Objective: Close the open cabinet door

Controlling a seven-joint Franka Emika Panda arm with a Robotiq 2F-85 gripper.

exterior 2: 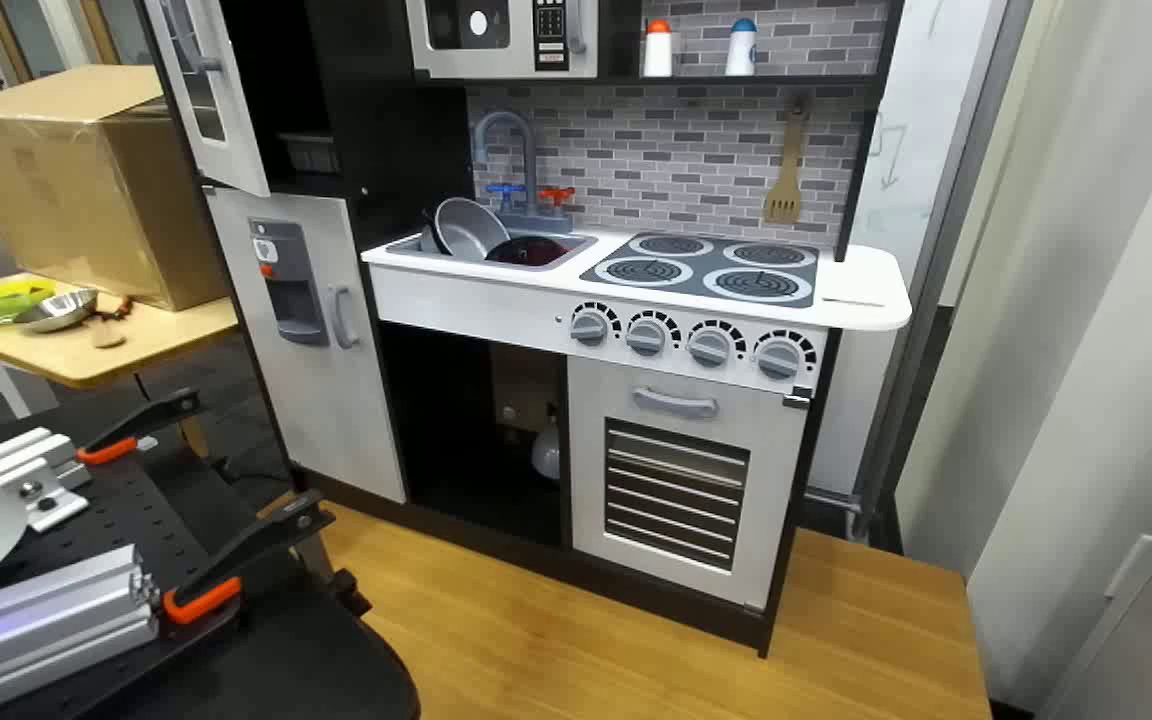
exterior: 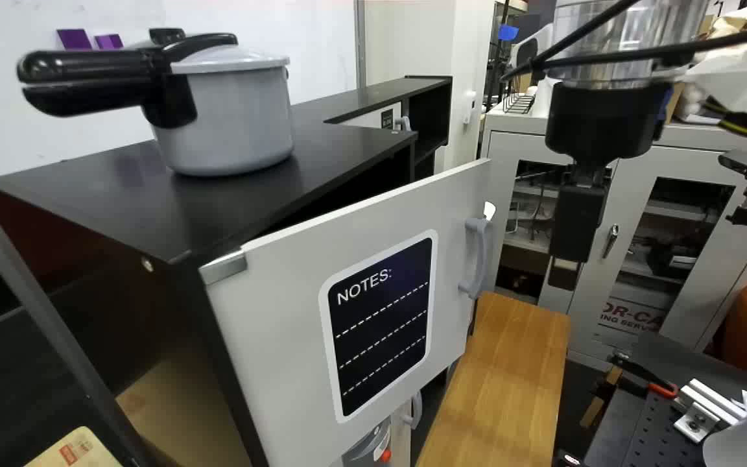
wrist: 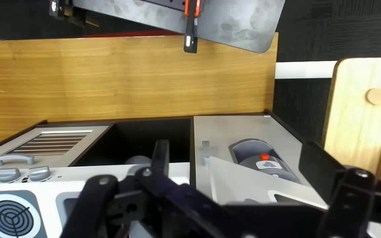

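Observation:
The open cabinet door is light grey with a dark NOTES panel and a grey handle. It stands swung out from the black upper cabinet, with a dark gap behind it. The door also shows in an exterior view at the upper left and in the wrist view. My gripper hangs pointing down, edge-on, beyond the handle side and apart from the door. In the wrist view my gripper is wide open, with nothing held; its linkage hides part of the door.
A grey pot stands on the cabinet top. Below is a shut lower door with a dispenser. The sink holds dishes beside the stove. A wooden bench and a black worktable with orange-handled clamps lie in front.

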